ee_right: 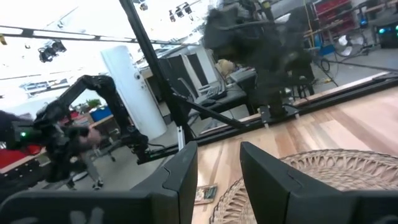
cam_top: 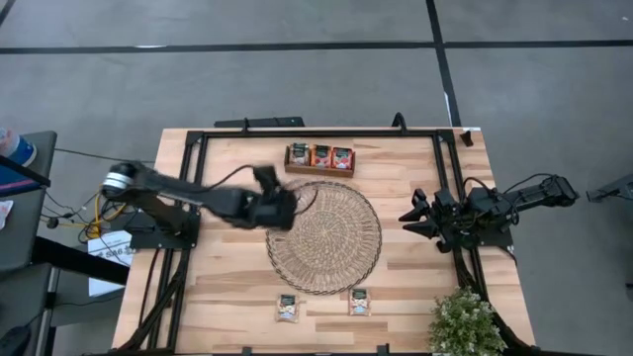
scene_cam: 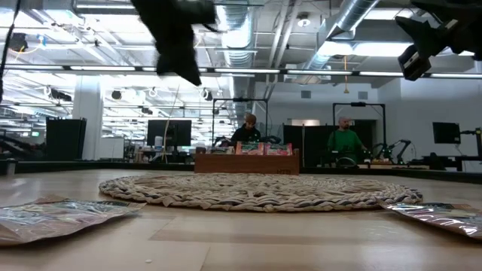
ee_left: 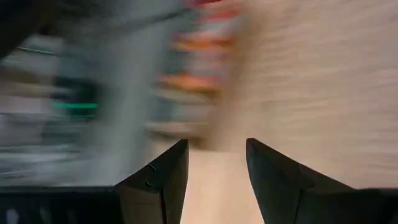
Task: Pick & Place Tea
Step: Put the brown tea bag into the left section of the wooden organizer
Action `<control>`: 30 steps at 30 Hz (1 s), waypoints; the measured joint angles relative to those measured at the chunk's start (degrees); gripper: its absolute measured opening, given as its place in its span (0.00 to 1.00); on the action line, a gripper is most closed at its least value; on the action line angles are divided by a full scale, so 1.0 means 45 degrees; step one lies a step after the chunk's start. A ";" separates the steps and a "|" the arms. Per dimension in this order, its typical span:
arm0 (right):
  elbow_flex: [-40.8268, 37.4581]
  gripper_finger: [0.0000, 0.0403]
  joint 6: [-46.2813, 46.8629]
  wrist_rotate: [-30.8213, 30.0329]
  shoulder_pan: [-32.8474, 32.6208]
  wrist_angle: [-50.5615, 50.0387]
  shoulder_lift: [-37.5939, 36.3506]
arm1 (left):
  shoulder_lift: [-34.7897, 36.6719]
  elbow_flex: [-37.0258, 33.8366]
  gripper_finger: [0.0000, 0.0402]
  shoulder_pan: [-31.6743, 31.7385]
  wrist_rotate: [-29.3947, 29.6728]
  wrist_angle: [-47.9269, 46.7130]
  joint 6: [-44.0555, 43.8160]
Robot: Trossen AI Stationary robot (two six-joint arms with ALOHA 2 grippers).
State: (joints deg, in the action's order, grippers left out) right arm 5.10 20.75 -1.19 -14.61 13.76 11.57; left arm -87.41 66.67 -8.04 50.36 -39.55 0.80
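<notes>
The left gripper (cam_top: 280, 210) hangs above the table at about nine o'clock from the round woven straw mat (cam_top: 324, 237), just over its rim; its two dark fingers (ee_left: 163, 180) stand apart with bare pale wood showing between them, so it carries nothing. Red-orange tea sachets (cam_top: 320, 156) stand upright in the brown wooden divided tray (cam_top: 318, 170) at twelve o'clock from the mat, just beyond its edge. Two more pale beige sachets with dark green tops lie flat on the light wooden table (cam_top: 218, 297) at roughly six o'clock, one (cam_top: 288, 309) a little towards seven, the other (cam_top: 359, 302) a little towards five, both clear of the mat. The right gripper (cam_top: 412, 220) waits at three o'clock, off the mat; its fingers (ee_right: 181, 180) show a gap with nothing in it. The risk I see lies in picking up a flat sachet: thin foil lying flush on the wood gives the fingertips little to catch, so they may skate over it or push it away instead of closing on it. A fast, blurred approach by the left arm could also snag the mat's loose woven rim and drag it towards the tray.
</notes>
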 joint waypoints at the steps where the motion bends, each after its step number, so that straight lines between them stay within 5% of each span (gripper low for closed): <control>1: 0.0000 0.28 0.0063 0.0009 0.0005 0.0005 -0.0005 | 0.0392 0.0000 0.38 -0.0319 -0.1755 -0.0363 -0.1465; 5: 0.0000 0.28 0.0061 0.0298 0.0005 0.0002 -0.0002 | 0.1326 -0.0005 0.38 -0.0777 -0.7635 -0.0782 -0.7144; 8: 0.0000 0.28 0.0054 0.0311 0.0005 0.0000 0.0000 | 0.1441 0.0002 0.38 -0.1130 -0.9913 -0.0697 -0.9480; 20: 0.0000 0.28 -0.0004 0.0301 0.0005 -0.0272 0.0005 | -0.0681 -0.0010 0.38 -0.4466 -1.0745 0.0178 -1.0490; 30: 0.0000 0.28 -0.0038 0.0308 0.0005 -0.0481 -0.0005 | -0.2378 -0.0010 0.38 -0.5069 -1.0240 0.1343 -0.9942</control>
State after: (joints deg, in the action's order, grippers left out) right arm 5.10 20.58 0.19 -14.59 11.59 11.55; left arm -98.10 66.63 -30.85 4.28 -33.51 -43.94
